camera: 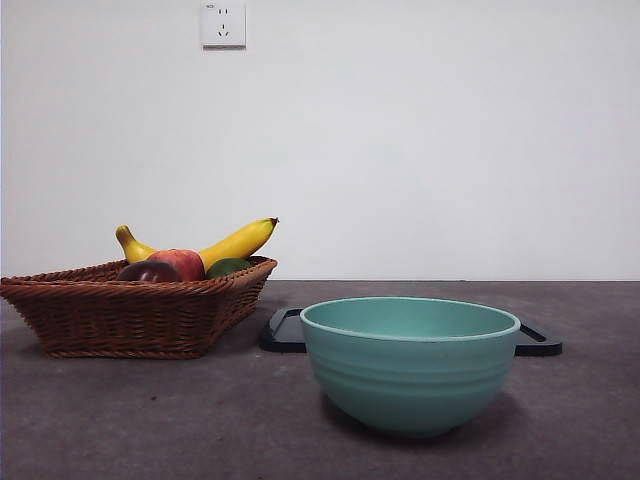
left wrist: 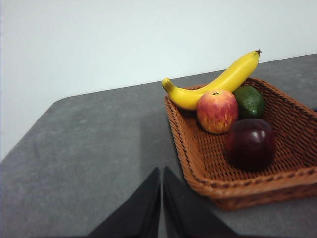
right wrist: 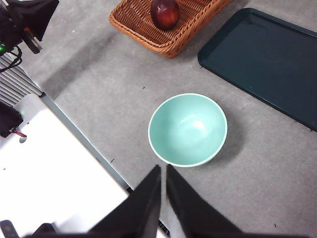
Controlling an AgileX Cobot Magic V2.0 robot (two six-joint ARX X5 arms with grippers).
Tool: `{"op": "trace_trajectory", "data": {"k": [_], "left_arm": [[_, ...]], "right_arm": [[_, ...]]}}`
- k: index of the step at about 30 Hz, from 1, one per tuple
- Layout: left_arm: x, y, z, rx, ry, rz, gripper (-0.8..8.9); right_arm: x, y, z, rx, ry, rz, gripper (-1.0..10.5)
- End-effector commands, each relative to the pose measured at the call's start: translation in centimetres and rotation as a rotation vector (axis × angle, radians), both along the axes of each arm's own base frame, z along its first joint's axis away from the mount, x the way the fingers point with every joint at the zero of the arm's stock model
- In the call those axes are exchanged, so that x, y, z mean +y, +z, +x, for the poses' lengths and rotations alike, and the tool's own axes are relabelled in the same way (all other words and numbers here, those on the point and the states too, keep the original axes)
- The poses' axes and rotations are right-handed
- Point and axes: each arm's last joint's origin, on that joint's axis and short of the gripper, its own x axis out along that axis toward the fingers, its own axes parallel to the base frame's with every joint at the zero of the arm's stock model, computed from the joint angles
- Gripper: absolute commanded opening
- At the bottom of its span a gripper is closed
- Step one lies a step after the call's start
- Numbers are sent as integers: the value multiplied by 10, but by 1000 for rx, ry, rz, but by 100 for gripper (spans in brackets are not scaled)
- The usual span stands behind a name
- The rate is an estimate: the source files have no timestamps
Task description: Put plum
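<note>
The plum [left wrist: 250, 144] is a glossy, dark maroon fruit lying in the wicker basket [left wrist: 292, 181] near its front rim; it also shows as plum [camera: 149, 272] and plum [right wrist: 165, 13]. My left gripper [left wrist: 162, 173] is shut and empty, over bare table short of the basket. High above the table, my right gripper [right wrist: 163, 171] is also shut with nothing in it, just short of the teal bowl [right wrist: 187, 130]. Neither arm shows in the front view.
A banana [left wrist: 218, 82], a red-and-yellow apple [left wrist: 217, 111] and a dark green fruit [left wrist: 249, 100] share the basket [camera: 130, 310]. The teal bowl [camera: 410, 362] stands in front of a dark tray [right wrist: 267, 59]. The table's edge and robot base [right wrist: 44, 163] lie near the bowl.
</note>
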Motion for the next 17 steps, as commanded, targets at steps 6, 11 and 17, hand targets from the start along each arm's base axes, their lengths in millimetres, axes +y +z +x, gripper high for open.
{"op": "trace_trajectory", "data": {"k": [6, 11, 17], "left_arm": [[1, -17, -2, 121, 19, -26, 7], [1, -17, -2, 121, 19, -26, 7], [1, -17, -2, 121, 19, -26, 7]], "right_arm": [[1, 2, 0, -14, 10, 5, 8], [1, 2, 1, -17, 10, 6, 8], [1, 2, 1, -17, 10, 6, 7]]}}
